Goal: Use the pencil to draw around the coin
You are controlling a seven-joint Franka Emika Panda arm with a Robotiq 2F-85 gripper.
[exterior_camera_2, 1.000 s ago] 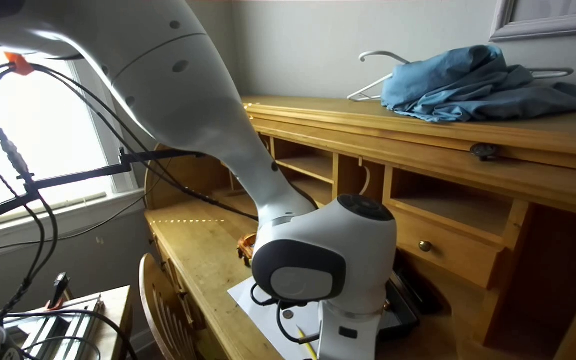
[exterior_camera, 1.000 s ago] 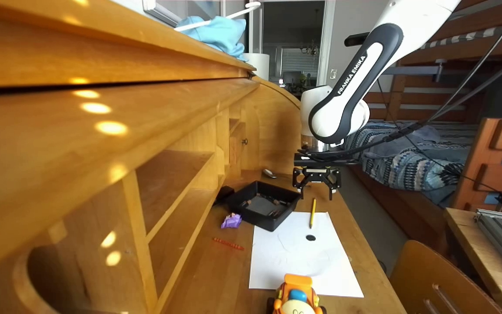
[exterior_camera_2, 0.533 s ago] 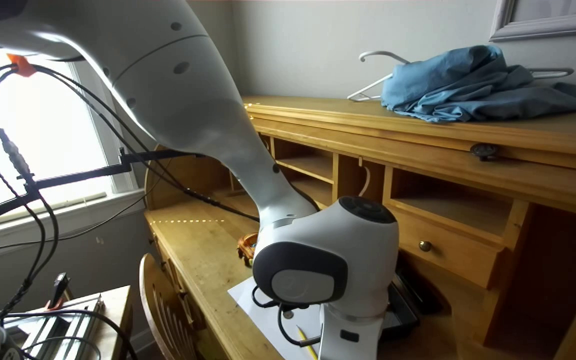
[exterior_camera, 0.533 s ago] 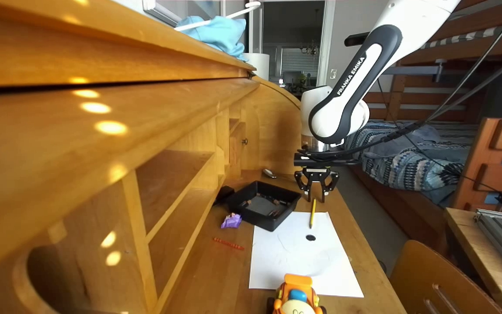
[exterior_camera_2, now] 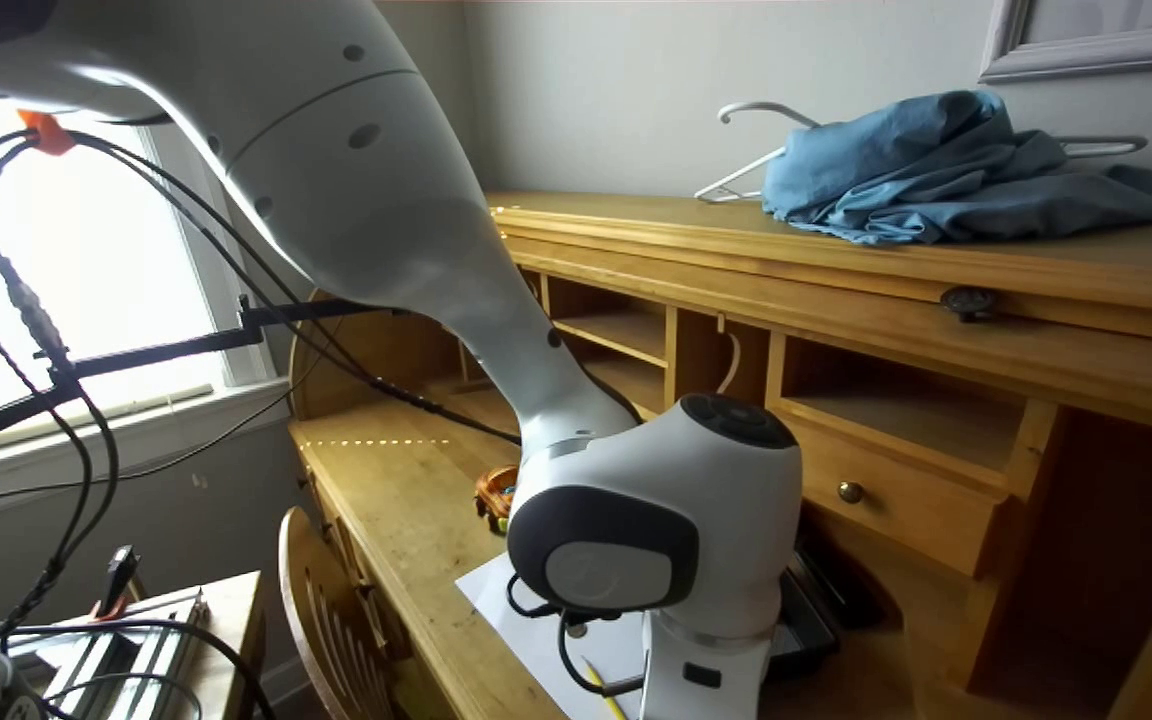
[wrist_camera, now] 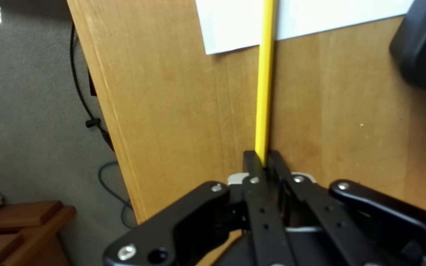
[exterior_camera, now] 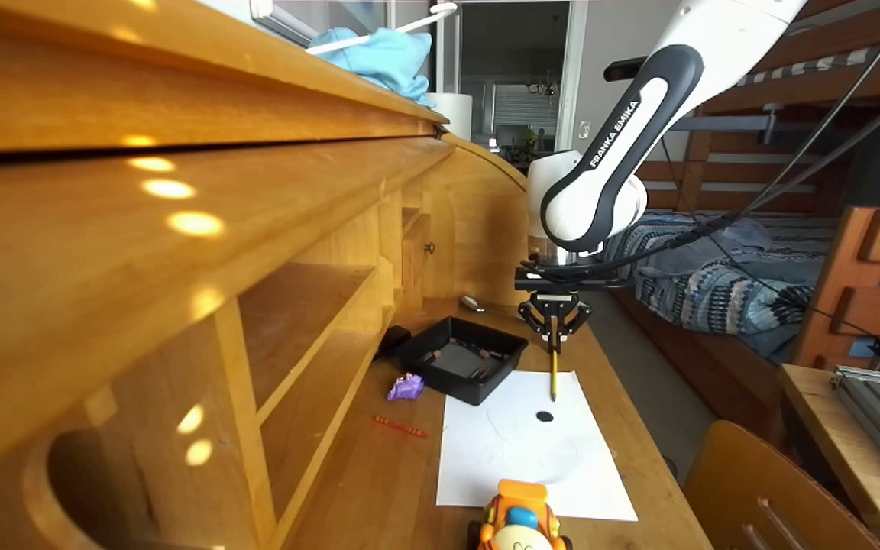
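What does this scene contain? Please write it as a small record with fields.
gripper: shut on the pencil
pencil: yellow, tip near the coin but apart from it; contact with the paper cannot be told
coin: dark disc, on the paper
paper: white sheet, on the desk
outline around coin: none visible
also there: black tray, purple crumpled item, red stick, orange toy vehicle

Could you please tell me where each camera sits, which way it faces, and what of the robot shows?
An exterior view: near the toy car, looking lengthwise along the desk; arm and gripper show.
An exterior view: high near the opposite end, looking back past the arm, window at picture left; gripper out of sight.
Wrist view: above the gripper, looking down past its fingers, closed on the pencil, to the desk.
Both exterior views share the toy car, paper, coin and pencil.
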